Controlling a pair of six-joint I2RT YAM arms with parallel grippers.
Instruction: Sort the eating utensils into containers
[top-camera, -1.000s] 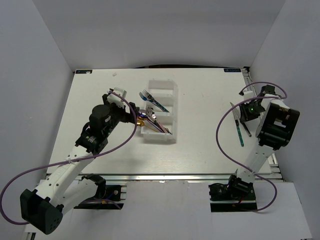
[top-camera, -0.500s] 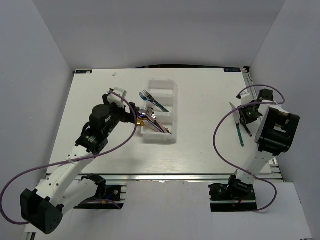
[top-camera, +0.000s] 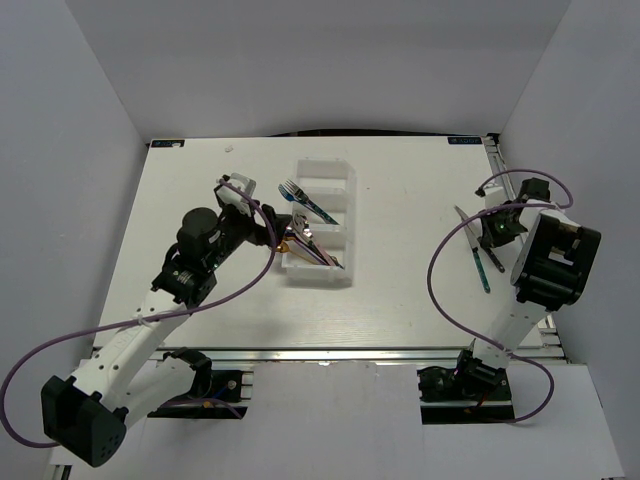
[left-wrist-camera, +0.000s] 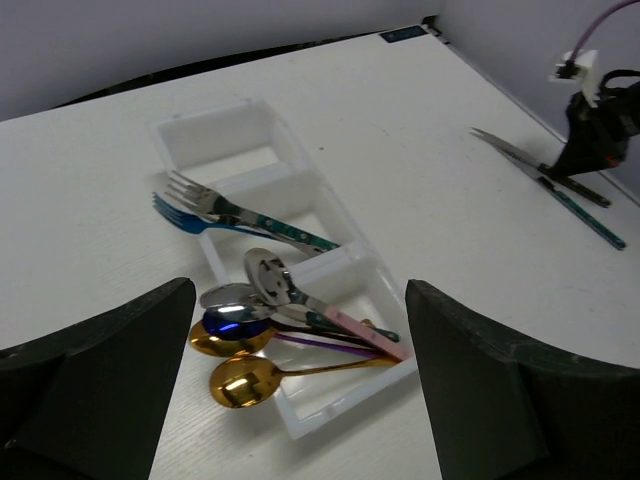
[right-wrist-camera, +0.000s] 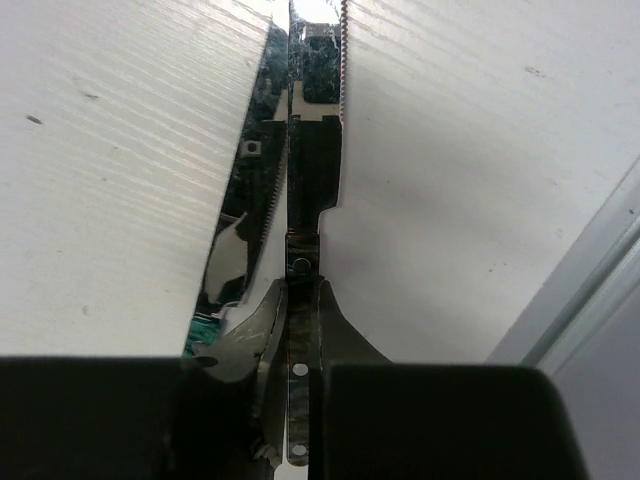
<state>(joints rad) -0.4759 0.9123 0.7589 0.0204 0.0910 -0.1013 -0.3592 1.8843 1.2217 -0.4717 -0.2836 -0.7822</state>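
Note:
The white organiser tray (top-camera: 345, 185) lies at mid-table. Its near compartment holds several spoons (left-wrist-camera: 285, 300), among them a gold spoon (left-wrist-camera: 240, 380) with its bowl hanging over the left wall. Two forks (left-wrist-camera: 200, 205) lie across a middle compartment. My left gripper (top-camera: 276, 232) hovers just left of the spoons, open wide and empty, and also shows in the left wrist view (left-wrist-camera: 300, 400). My right gripper (right-wrist-camera: 303, 300) is shut on the dark handle of a serrated knife (right-wrist-camera: 305, 180) at the table's right side (top-camera: 493, 236). A second knife (right-wrist-camera: 240, 260) with a teal handle lies beside it.
The table's right edge and a metal rail (right-wrist-camera: 590, 300) run close beside the right gripper. Purple cables (top-camera: 445, 290) loop near both arms. Grey walls enclose the table on three sides.
My right wrist has shifted slightly back and right, and the knife's tip has turned a little left. My left gripper has edged slightly toward the tray.

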